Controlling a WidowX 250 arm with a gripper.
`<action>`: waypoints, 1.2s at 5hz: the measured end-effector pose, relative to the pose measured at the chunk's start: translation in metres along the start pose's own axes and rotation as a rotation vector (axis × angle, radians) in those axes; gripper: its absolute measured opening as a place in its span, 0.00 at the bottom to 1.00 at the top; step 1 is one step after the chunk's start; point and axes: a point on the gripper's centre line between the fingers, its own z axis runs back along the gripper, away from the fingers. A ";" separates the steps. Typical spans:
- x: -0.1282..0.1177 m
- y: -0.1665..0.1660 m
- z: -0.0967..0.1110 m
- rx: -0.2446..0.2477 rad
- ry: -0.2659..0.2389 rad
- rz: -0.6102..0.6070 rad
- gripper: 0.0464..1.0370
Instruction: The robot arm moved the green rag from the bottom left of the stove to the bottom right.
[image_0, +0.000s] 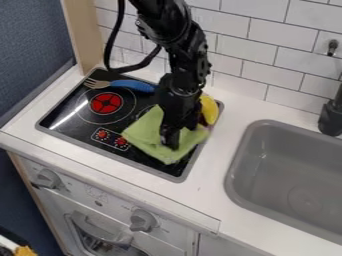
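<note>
A black robot arm reaches down over a toy kitchen's stove (73, 112), its gripper (172, 141) at the green rag (145, 128) on the stove's right half. The gray sink (242, 155), to the right of the stove, is a deep basin with rounded corners and a round drain (307, 197) in its floor; a black faucet (331, 117) stands at its back edge, farther right of the stove. The oven (100, 240) sits below the stove, with indistinct shapes behind its window.

The rag lies loosely spread, a corner pointing toward the stove's front edge, and it reaches close to the stove's right side. The gripper is directly over the rag and appears to touch it — the dark parts overlap, making contact hard to confirm. Whether the gripper is spread, pressed together or pinching cloth cannot be told from this angle.

A fork with a blue handle (133, 85) lies along the stove's back, tines toward the left. A yellow object (209, 110), partly hidden behind the arm, rests at the stove's right side — just beside the rag. A red burner (106, 103) marks the stove's left half, with two small red dials printed near the front. Two gray knobs (143, 220) project from the panel below the stove.
</note>
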 end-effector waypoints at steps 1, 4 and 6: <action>-0.002 0.005 0.006 -0.010 0.003 0.000 0.96; 0.006 -0.006 0.049 -0.127 -0.024 0.007 0.96; 0.012 -0.002 0.088 -0.224 -0.059 0.029 0.96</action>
